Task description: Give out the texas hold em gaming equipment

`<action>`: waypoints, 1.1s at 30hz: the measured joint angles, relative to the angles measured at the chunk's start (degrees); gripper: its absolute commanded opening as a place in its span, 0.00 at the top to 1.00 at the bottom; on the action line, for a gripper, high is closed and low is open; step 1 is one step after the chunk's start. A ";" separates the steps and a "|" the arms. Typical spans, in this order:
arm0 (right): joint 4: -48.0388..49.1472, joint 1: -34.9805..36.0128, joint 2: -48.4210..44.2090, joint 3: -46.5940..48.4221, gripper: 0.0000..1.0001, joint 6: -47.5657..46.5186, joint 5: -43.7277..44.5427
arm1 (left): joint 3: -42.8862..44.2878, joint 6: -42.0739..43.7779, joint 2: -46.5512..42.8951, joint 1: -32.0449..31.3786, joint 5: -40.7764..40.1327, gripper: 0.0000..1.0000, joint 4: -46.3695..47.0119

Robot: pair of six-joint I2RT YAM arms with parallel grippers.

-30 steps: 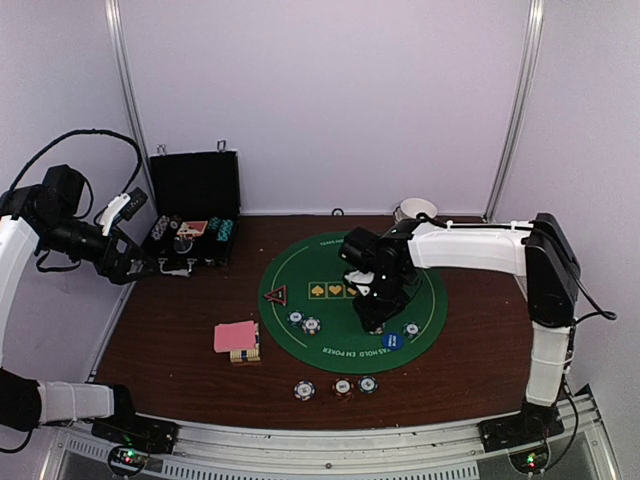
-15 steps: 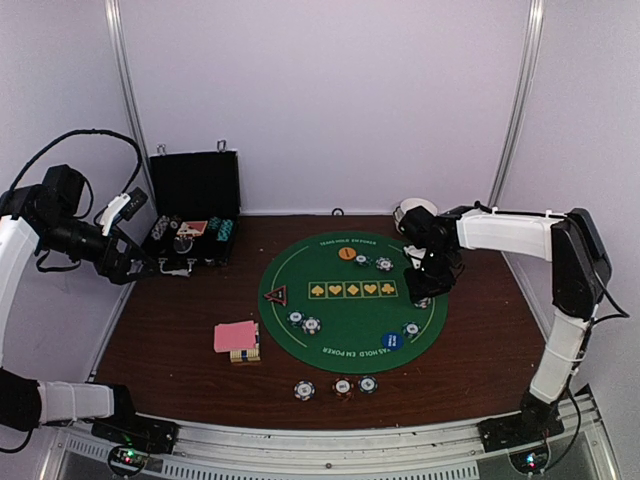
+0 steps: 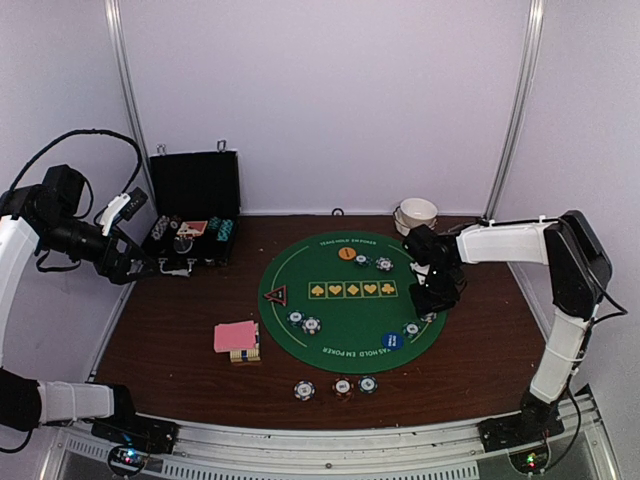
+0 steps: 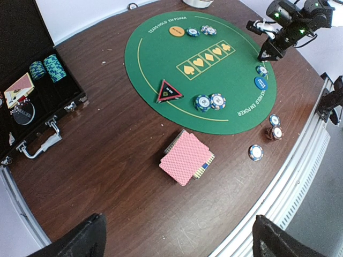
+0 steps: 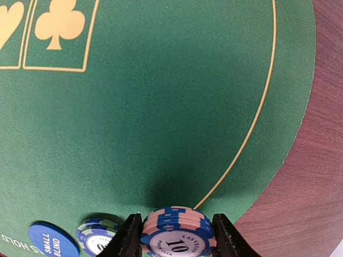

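Note:
My right gripper (image 5: pixel 176 236) is shut on a small stack of blue-and-pink poker chips (image 5: pixel 177 230) marked 10, held just above the green mat (image 3: pixel 340 310) near its right edge (image 5: pixel 289 107). From above, that gripper (image 3: pixel 436 300) hangs beside another small stack of chips and the blue round button (image 3: pixel 392 340). The orange button (image 3: pixel 346 254) and two chips (image 3: pixel 372 263) lie at the mat's far side. The red triangle (image 3: pixel 276 295) and two chips (image 3: pixel 304 322) lie at its left. Pink-backed cards (image 4: pixel 185 157) rest on the card box. My left gripper (image 4: pixel 179 241) is open, high above the table's left front.
An open black case (image 3: pixel 190 215) with chips and cards stands at the back left. A white bowl (image 3: pixel 416 212) sits behind the mat. Three chips (image 3: pixel 343 387) lie on the wooden table (image 3: pixel 170 330) in front of the mat. The blue-and-yellow box (image 3: pixel 246 354) lies under the cards.
My right arm has swung from the mat's middle to its right edge, then a little nearer, with the chips in its jaws. The left arm has not moved.

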 measured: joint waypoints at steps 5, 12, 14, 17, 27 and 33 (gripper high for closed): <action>1.36 0.00 0.02 -0.81 0.35 0.81 0.00 | 0.00 0.02 0.00 0.00 -0.02 0.03 -0.02; 1.07 0.00 0.07 -0.76 0.31 1.14 0.04 | 0.00 0.04 0.04 0.00 0.04 0.02 0.00; 0.35 0.07 -0.22 -0.42 0.32 1.14 0.09 | 0.00 0.02 0.04 0.00 0.07 0.02 0.00; -1.60 0.85 -1.49 1.57 0.33 1.11 0.57 | 0.00 0.02 0.04 0.00 0.07 0.02 0.00; -5.62 21.57 -4.87 16.26 0.22 0.68 2.14 | 0.00 0.04 0.11 0.00 0.09 0.03 -0.02; -6.62 35.23 -0.31 19.87 0.19 -0.81 -0.74 | 0.00 0.13 0.11 0.00 0.07 0.02 -0.02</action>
